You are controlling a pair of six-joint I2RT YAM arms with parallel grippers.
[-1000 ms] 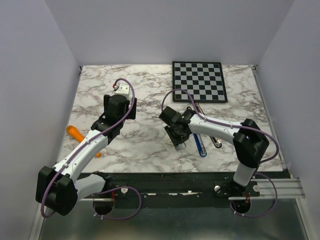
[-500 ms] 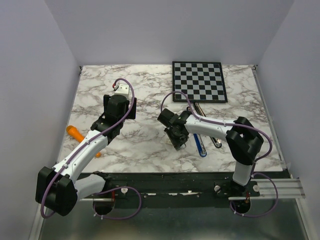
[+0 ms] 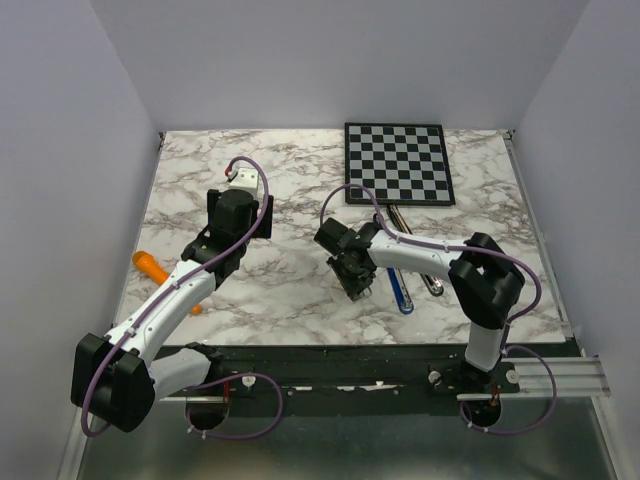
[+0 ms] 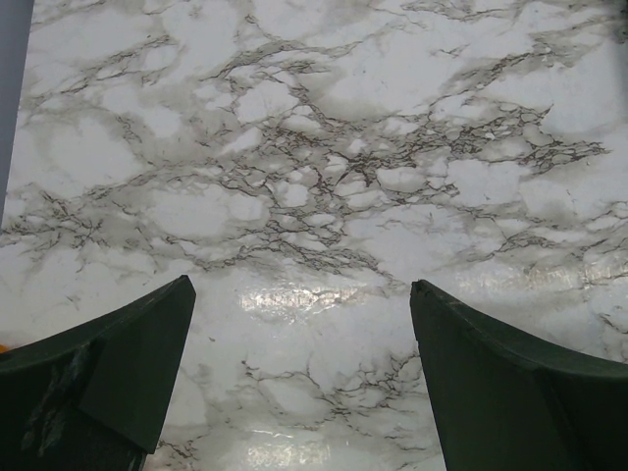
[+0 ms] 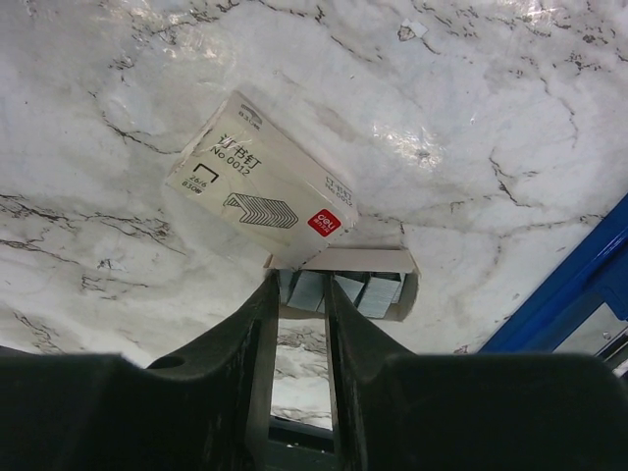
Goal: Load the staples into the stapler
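Observation:
A tiny white staple box lies open on the marble table. Several silvery-grey blocks of staples sit in its open tray. My right gripper points down into that tray, its fingers drawn close together on one block of staples. In the top view the right gripper covers the box. The blue stapler lies just to its right, and its blue edge shows in the right wrist view. My left gripper is open and empty over bare marble, at the left-centre of the table.
A checkerboard lies at the back of the table. A dark, silvery slim tool lies to the right of the stapler. An orange object lies near the table's left edge, beside the left arm.
My right gripper has moved slightly down over the staple box. The left arm has not moved.

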